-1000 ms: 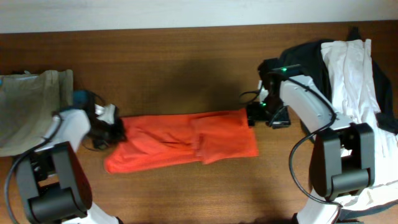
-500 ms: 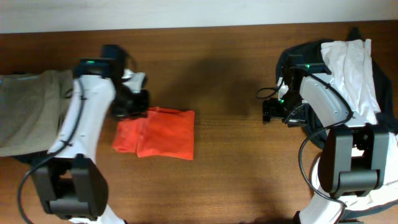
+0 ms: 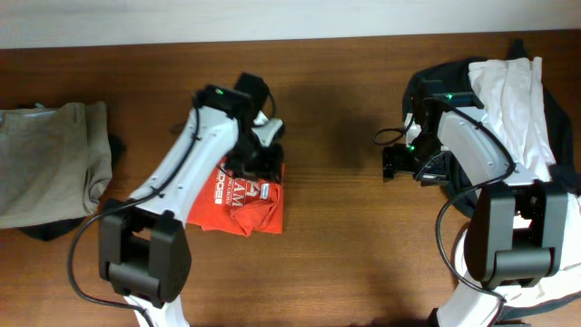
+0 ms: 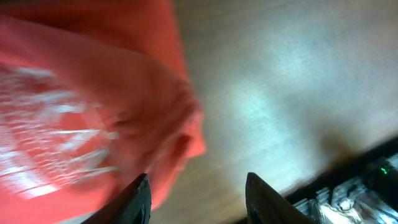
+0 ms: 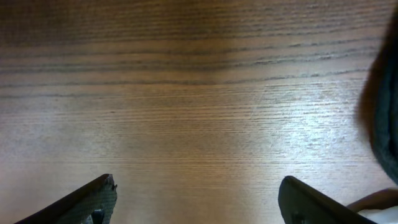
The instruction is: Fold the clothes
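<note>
Folded red-orange T-shirt (image 3: pixel 238 198) mid-worktop (image 3: pixel 345 263), lettering up.
Left hand (image 3: pixel 264 158) over its top edge, fingers apart; right hand (image 3: pixel 400 167) spread over bare wood, beside white shirt (image 3: pixel 513 95) and black shirt (image 3: pixel 454 71); khaki cloth (image 3: pixel 45 168) far left.

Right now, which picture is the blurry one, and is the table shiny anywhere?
Left wrist view: smeared, the shirt and its letters are fuzzy, with pale glare on the table. Right wrist view: sharp wood grain, a bright sheen toward the right. Overhead view: clear, with a soft shadow on the wood near the middle.
</note>
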`<state>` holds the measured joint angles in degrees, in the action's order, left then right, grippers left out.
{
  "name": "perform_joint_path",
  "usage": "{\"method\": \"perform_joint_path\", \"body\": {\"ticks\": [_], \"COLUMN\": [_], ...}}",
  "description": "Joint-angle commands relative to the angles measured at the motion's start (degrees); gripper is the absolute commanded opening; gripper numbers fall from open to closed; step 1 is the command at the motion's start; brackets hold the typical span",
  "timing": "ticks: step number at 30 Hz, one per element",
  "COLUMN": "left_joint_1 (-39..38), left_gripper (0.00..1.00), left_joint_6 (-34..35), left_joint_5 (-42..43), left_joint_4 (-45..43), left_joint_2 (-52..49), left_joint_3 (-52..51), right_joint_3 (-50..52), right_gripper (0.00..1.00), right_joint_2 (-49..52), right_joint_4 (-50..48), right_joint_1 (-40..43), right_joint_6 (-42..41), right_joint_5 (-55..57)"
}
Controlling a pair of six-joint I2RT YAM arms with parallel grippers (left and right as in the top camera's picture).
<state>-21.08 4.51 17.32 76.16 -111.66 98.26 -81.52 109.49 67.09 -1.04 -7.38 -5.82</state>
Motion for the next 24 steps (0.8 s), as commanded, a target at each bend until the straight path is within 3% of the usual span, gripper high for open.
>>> {"method": "perform_joint_path", "body": {"ticks": [1,3,7,15,18,21,22,23,24], "left_joint_1": [7.0,13.3,20.2,20.4,20.4,20.4,20.4,20.4,20.4], "left_gripper": [0.49,0.57,0.62,0.62,0.61,0.61,0.61,0.61,0.61], "left_joint_6": [-1.6,-1.5,-1.6,-3.1,-3.1,-3.1,-3.1,-3.1,-3.1], "left_joint_5": [-8.7,-8.6,-4.7,-4.7,-4.7,-4.7,-4.7,-4.7,-4.7], "left_joint_4": [1.8,-1.9,-7.8,-7.6,-7.4,-7.4,-7.4,-7.3,-7.3], "left_joint_2": [0.1,-0.2,-4.7,-19.1,-20.6,-20.6,-20.6,-20.6,-20.6], "left_joint_3": [8.9,9.4,8.9,8.3,8.2,7.8,7.8,7.8,7.8], "right_joint_3": [-0.2,-0.2,-0.2,-0.1,-0.1,-0.1,-0.1,-0.1,-0.1], "right_gripper": [0.91,0.88,0.84,0.77,0.77,0.75,0.59,0.2,0.15], "right_joint_2": [-1.1,-1.1,-1.1,-0.3,1.1,3.6,4.6,5.0,5.0], "right_joint_4": [0.7,3.8,-1.4,-31.1,-33.5,-32.9,-31.6,-26.8,-21.1], "right_joint_1": [-0.2,-2.0,-14.5,-35.1,-38.9,-40.0,-40.1,-40.1,-39.8], "right_joint_6": [7.5,22.6,23.7,6.3,5.0,4.9,4.9,5.0,5.0], "right_joint_5": [-7.1,-27.8,-35.6,-32.8,-24.2,-24.2,-24.3,-24.0,-19.6]}}
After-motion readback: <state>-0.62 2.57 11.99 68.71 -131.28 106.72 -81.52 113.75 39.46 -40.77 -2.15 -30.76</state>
